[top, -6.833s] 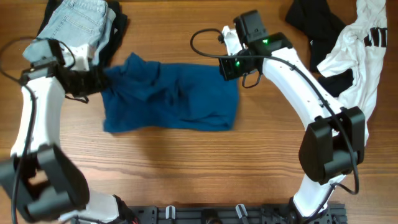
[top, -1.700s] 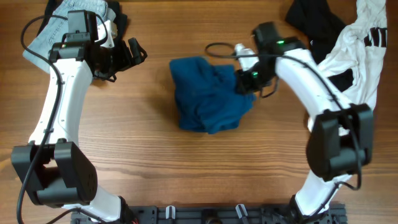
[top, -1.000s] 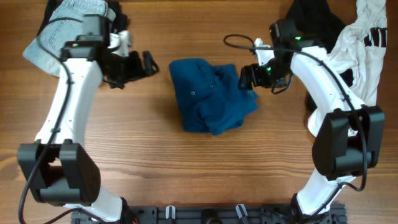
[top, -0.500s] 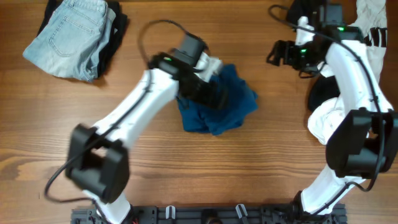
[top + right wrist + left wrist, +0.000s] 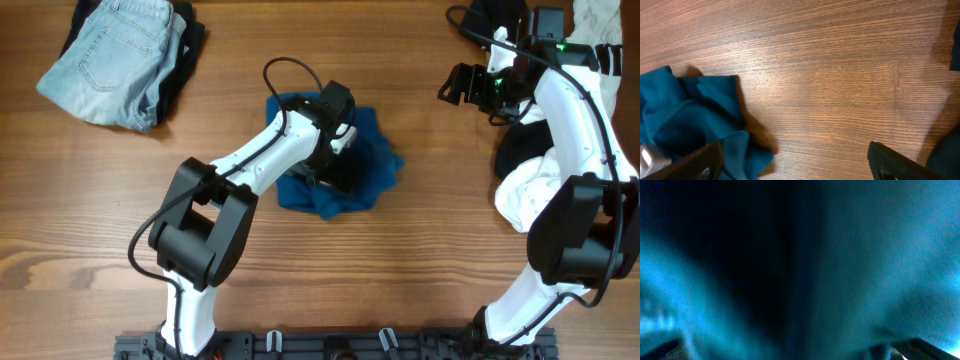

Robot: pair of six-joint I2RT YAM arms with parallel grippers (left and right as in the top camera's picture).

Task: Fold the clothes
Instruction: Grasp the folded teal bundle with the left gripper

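L hand [image 5: 338,172] spread, down on blue shirt [image 5: 381,165]; R hand [image 5: 456,85] spread, empty.
Prob. flattening the fold; R held aside over desk [image 5: 300,262].

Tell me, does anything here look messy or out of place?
The blue shirt mid-table is a rumpled lump with uneven edges, not a flat fold; the left tool sits over it.

Overhead: fixed above the table [image 5: 300,290], facing straight down from far off; takes in the whole blue shirt [image 5: 378,168].
Left wrist: pressed close against the blue shirt [image 5: 865,255]; cloth fills the blurred frame.
Right wrist: right of the blue shirt and apart from it, tilted down at wood, fairly near; shirt edge at lower left.
Shared: all three views show the blue shirt; overhead and right wrist share the table beside it.
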